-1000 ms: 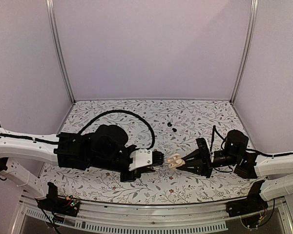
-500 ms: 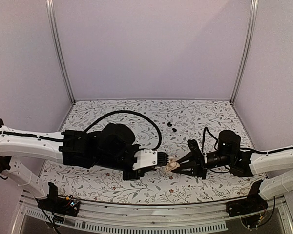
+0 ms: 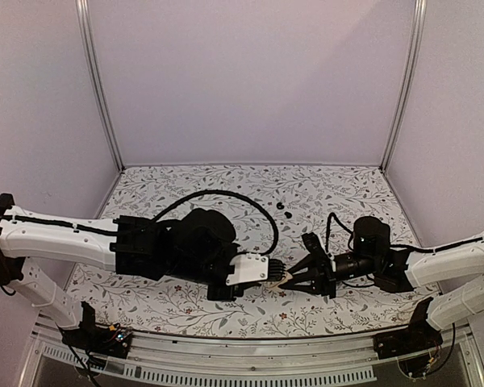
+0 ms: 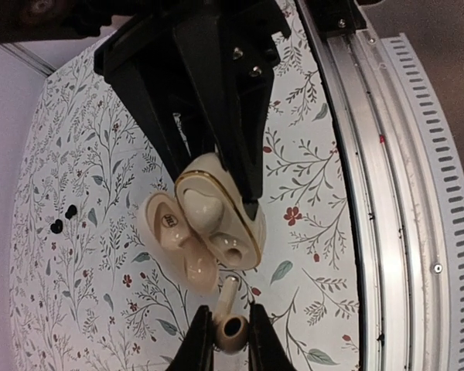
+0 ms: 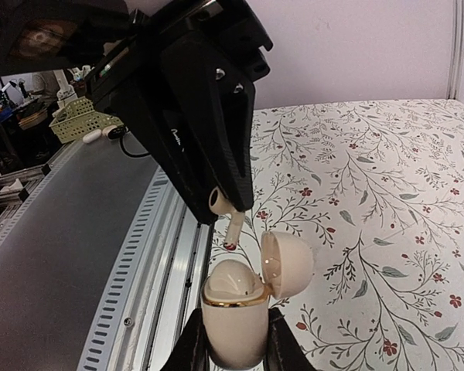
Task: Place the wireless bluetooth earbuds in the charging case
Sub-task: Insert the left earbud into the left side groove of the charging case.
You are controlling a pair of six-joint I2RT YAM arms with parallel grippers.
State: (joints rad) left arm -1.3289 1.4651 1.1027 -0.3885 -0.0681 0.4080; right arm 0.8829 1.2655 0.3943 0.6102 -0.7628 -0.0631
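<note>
The left tool point(image 4: 230, 318) is closed on a cream earbud point(image 4: 233, 332): its two fingers pinch the round head, and the thin stem points forward, away from the tool. Straight in front of its tips, the right tool point(image 5: 236, 340) is clamped on the lower body of the cream charging case point(image 5: 233, 309) and holds it above the table point(image 5: 371, 193).

The lid point(image 5: 288, 264) of the case stands open, tilted to one side. Inside the gold rim a rounded cream shape sits in one place and looks like a second earbud point(image 5: 232, 277). The other socket point(image 4: 233, 250) is an open hole. The end of the stem is very near this hole, just apart from the rim.

Two small black pieces point(image 4: 63, 219) lie on the table, well apart from both tools, on the far side. A metal rail point(image 5: 178, 255) runs along the near edge of the table.
</note>
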